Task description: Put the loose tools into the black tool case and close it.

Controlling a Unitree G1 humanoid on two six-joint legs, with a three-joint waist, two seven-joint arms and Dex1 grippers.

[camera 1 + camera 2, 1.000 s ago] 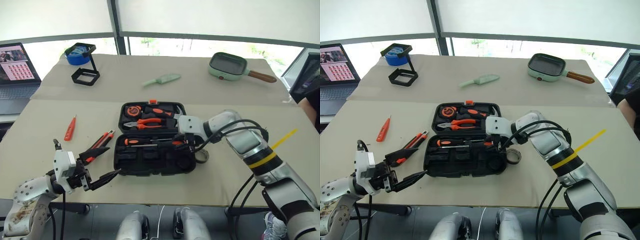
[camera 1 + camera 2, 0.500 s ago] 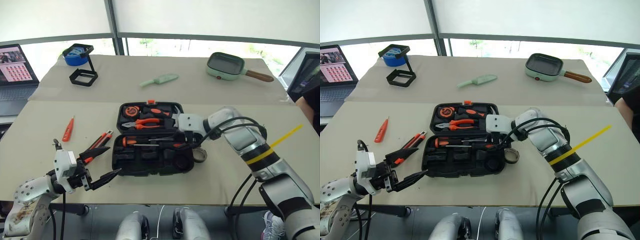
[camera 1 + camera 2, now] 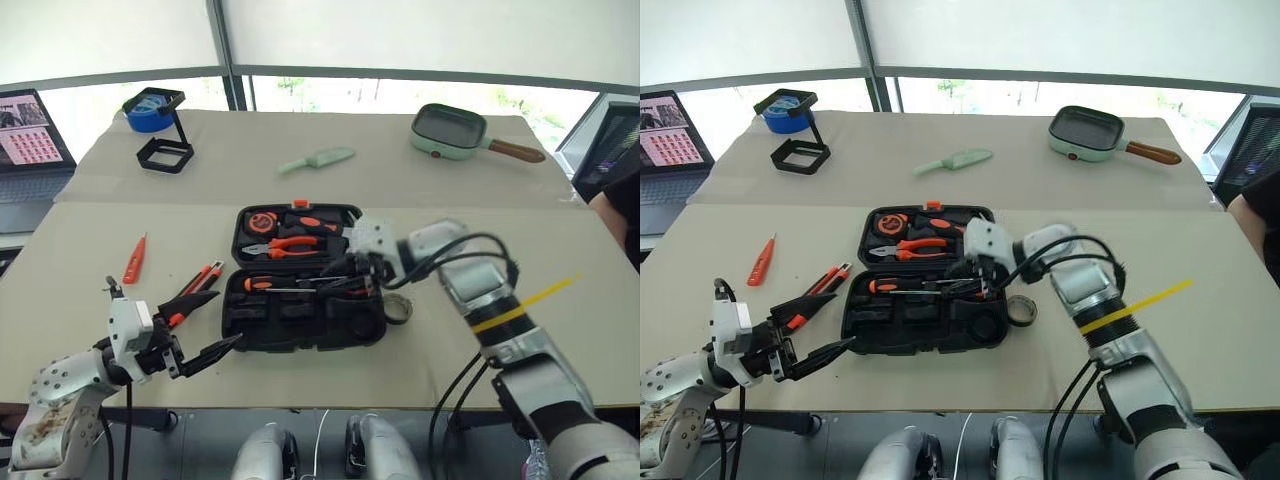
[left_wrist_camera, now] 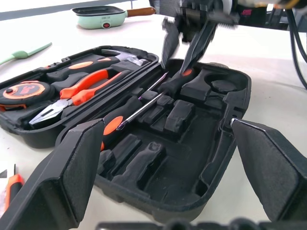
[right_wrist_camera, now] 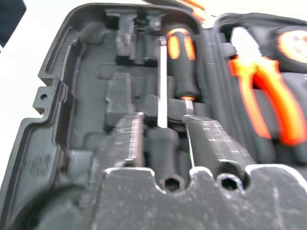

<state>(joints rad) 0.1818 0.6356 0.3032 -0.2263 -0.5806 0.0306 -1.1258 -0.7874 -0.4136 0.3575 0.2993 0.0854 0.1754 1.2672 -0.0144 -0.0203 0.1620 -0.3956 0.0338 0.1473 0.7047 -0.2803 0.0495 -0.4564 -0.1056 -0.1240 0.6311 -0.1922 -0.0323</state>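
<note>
**Robot's right claw works inside open tool case**

The black tool case (image 3: 300, 275) lies open near the middle of the table (image 3: 420, 170), its far half holding orange-handled pliers (image 3: 287, 245) and a tape measure (image 3: 264, 221). Two black-and-orange screwdrivers (image 3: 300, 287) lie side by side in the near half, shafts crossing toward each other. The right claw (image 4: 184, 45) reaches down over that half from the case's right side, its two black fingers (image 5: 127, 139) a narrow gap apart and straddling a screwdriver handle; whether they actually pinch it cannot be told. A small dark tape roll (image 3: 1020, 310) sits on the table just beside the case's right edge.

Left of the case, an orange-black utility knife (image 3: 200, 285) lies loose, and farther left a small all-orange screwdriver (image 3: 134, 259). The left claw (image 3: 195, 325) hovers at the table's near-left edge, fingers spread wide, holding nothing, pointing toward the case.

At the far side rest a pale green knife (image 3: 320, 159), a mint-green pan (image 3: 455, 133) and a black frame with blue tape (image 3: 160, 125).
</note>
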